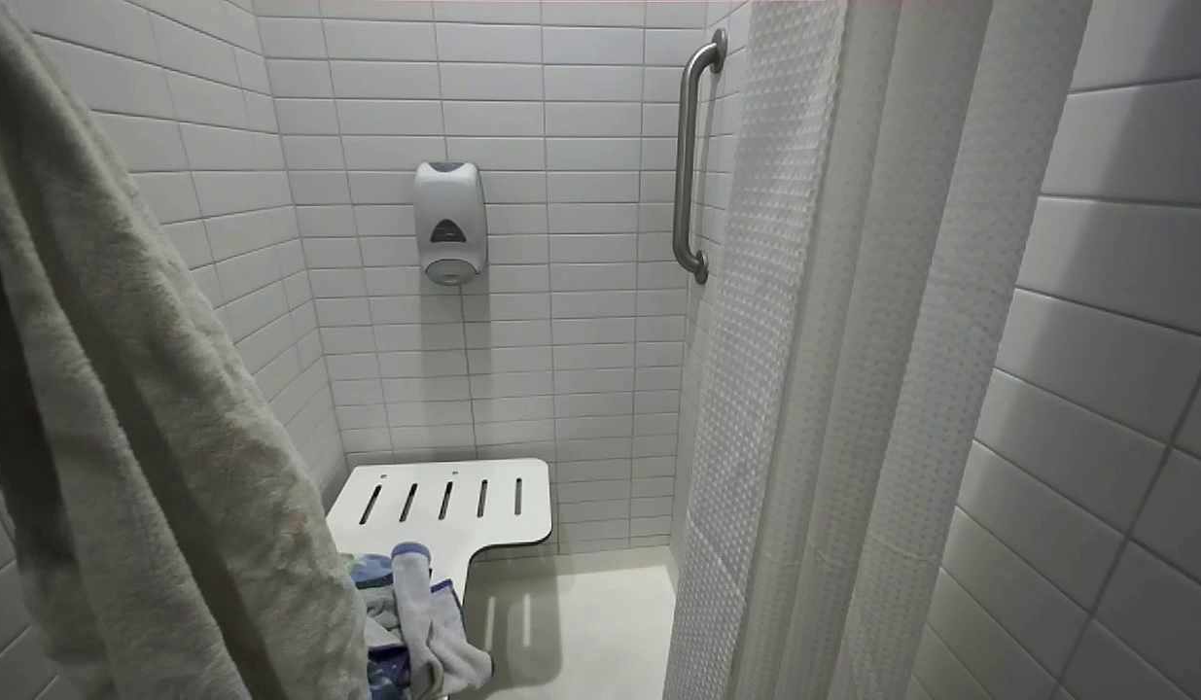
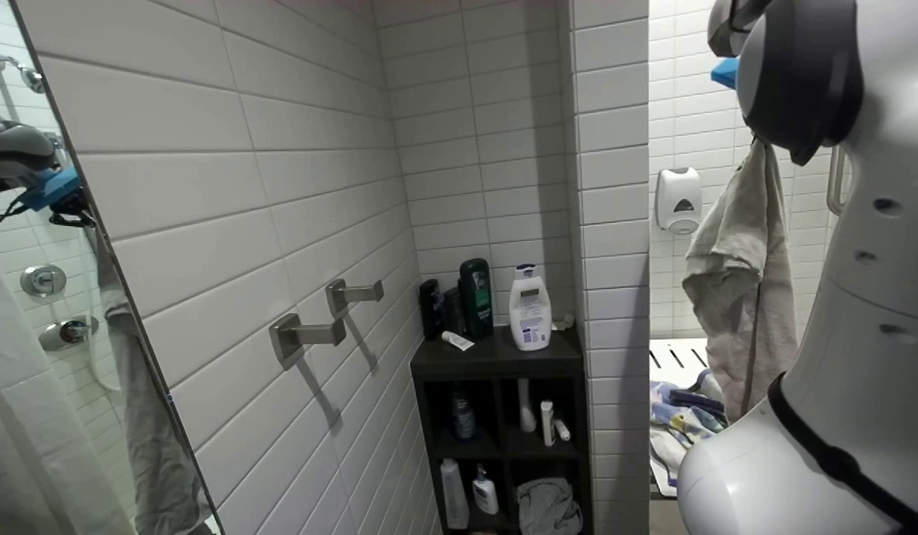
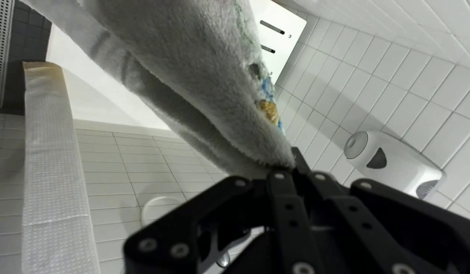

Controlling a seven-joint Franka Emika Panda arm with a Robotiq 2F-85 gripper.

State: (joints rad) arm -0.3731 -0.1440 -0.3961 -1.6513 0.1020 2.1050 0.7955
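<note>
Towel [image 3: 204, 76], grey and plush, hangs in loose folds directly below the gripper [image 3: 290, 167], which is clenched on its gathered top end. Step in hand is judged to be holding it aloft; the next move would call for an unbroken grip and slow travel, with the free length clear of the slotted seat [image 1: 501, 491] and the crumpled cloths [image 1: 420, 622] lying on it.

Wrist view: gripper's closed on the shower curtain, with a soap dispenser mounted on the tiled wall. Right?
Not quite: in the wrist view the gripper is closed on a grey plush towel; the shower curtain hangs apart from it. The soap dispenser is mounted on the tiled wall, as you say.
</note>
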